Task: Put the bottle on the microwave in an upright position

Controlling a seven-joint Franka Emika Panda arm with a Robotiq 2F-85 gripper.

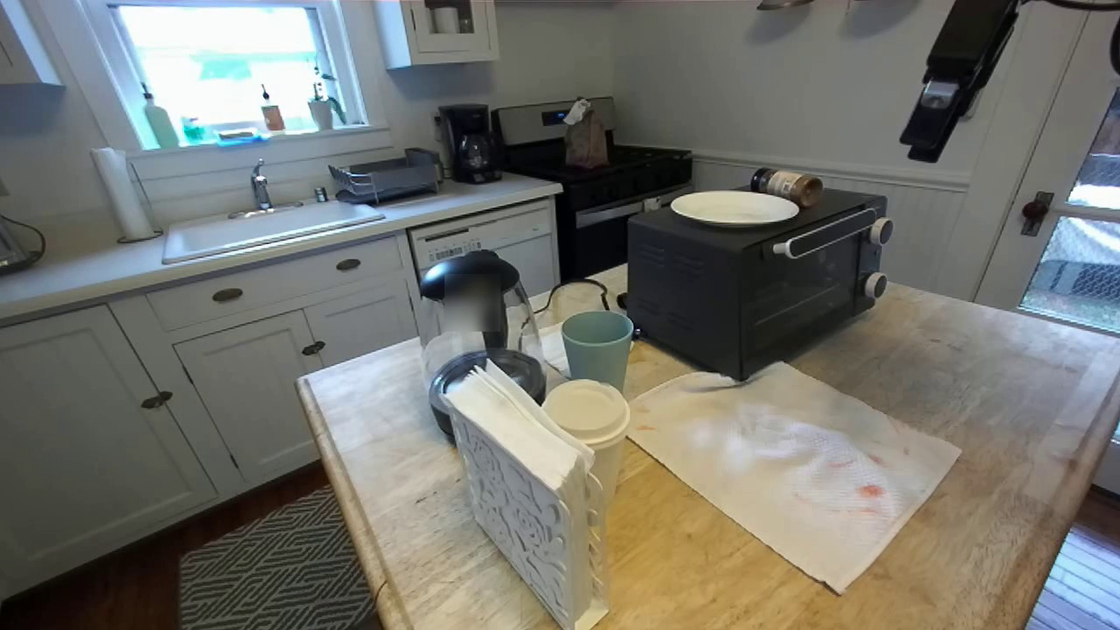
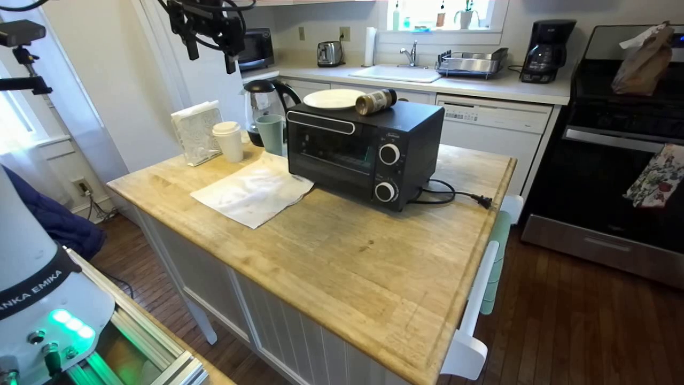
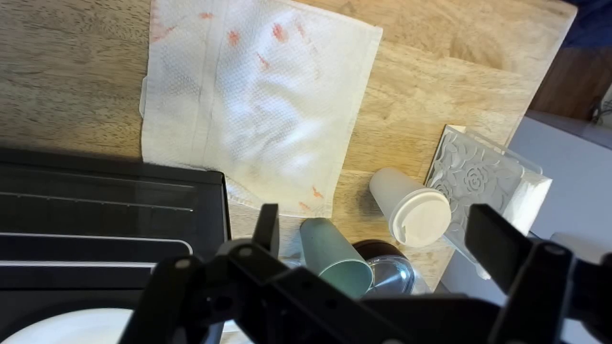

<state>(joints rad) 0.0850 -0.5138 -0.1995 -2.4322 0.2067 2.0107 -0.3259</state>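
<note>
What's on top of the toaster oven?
A plate and a bottle lying on its side are on the toaster oven. The parts of its top directly beneath them are covered, so I can't see whether anything is under the plate.

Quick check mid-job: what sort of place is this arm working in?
Most likely a home kitchen: both exterior views show a sink, a stove and a coffee maker.

table (image 2: pixel 374 278): stained cloth (image 1: pixel 787 464), spread out | green cup (image 1: pixel 598 352), upright, near kettle (image 1: pixel 484 343) | lidded cup (image 1: pixel 588 411) beside napkin holder (image 1: pixel 525 507) | counter (image 1: pixel 79 267): dish rack (image 1: pixel 385 181) near coffee maker (image 1: pixel 471 144) | stove (image 1: pixel 604 194): brown bag (image 1: pixel 587 143) on top
</note>
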